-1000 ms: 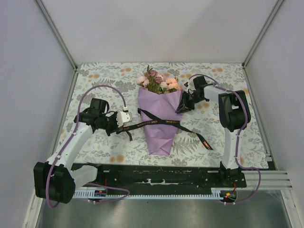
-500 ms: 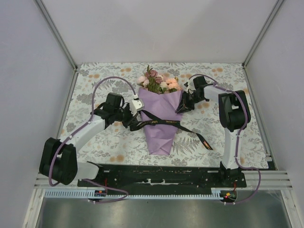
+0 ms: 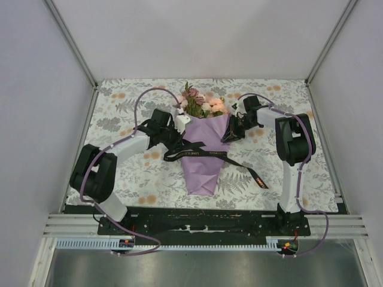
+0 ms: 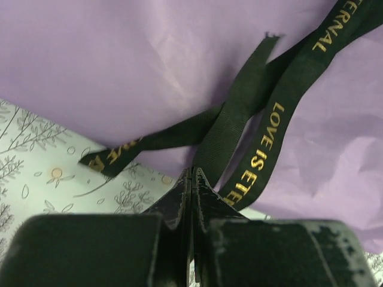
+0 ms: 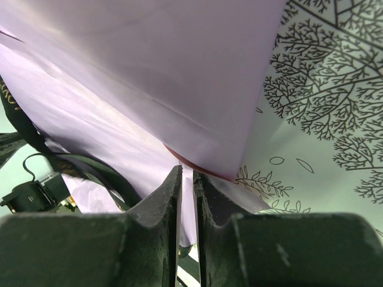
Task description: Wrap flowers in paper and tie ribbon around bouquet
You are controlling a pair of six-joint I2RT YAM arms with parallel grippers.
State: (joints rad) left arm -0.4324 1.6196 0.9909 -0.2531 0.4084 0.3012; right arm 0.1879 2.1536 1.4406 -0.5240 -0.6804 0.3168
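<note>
Lilac paper (image 5: 149, 89) pinched by right end effector (image 5: 187, 174), left end effector (image 4: 191, 174) clenched on ribbon (image 4: 239, 116), flowers (image 3: 200, 103) overhead only

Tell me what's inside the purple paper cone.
Pink and peach flowers stick out of the paper at its wide far end. Their stems are hidden inside; the black ribbon crosses the outside.

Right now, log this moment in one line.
left jaws: shut on ribbon | right jaws: shut on paper edge | bouquet: lying on table | ribbon: across bouquet, no knot seen
</note>
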